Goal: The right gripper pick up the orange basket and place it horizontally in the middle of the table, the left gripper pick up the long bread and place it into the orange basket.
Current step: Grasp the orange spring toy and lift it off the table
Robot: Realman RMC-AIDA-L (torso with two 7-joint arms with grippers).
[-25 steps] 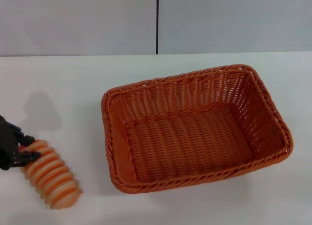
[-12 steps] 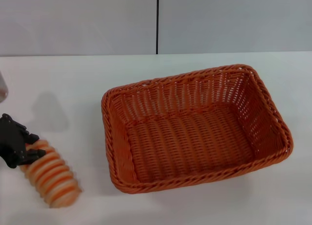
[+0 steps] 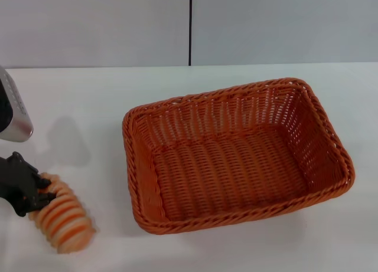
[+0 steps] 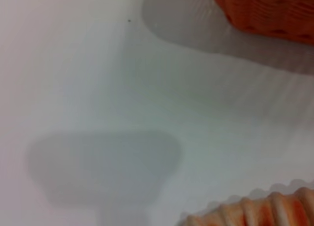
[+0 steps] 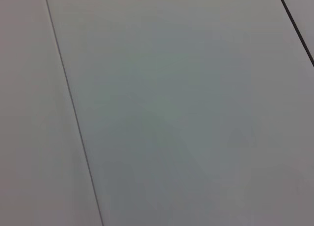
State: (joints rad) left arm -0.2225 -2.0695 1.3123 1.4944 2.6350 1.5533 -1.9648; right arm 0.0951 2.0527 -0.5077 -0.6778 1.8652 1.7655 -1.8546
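The orange basket (image 3: 236, 157) lies empty in the middle of the white table (image 3: 88, 101), long side across; one corner of the basket (image 4: 267, 10) also shows in the left wrist view. The long bread (image 3: 64, 220), ridged in orange and cream, lies near the front left edge, and part of the bread (image 4: 255, 211) shows in the left wrist view. My left gripper (image 3: 47, 188) is at the bread's far-left end, its black jaws closing on that end. The right gripper is out of view.
The left arm's silver wrist (image 3: 13, 115) hangs over the table's far left. A grey panelled wall (image 3: 266, 24) with a dark seam stands behind the table; the right wrist view shows only those wall panels (image 5: 171, 113).
The left gripper's jaws have opened a little at the bread's end and shifted slightly right and toward the front. The silver wrist has come into view. The basket has not moved.
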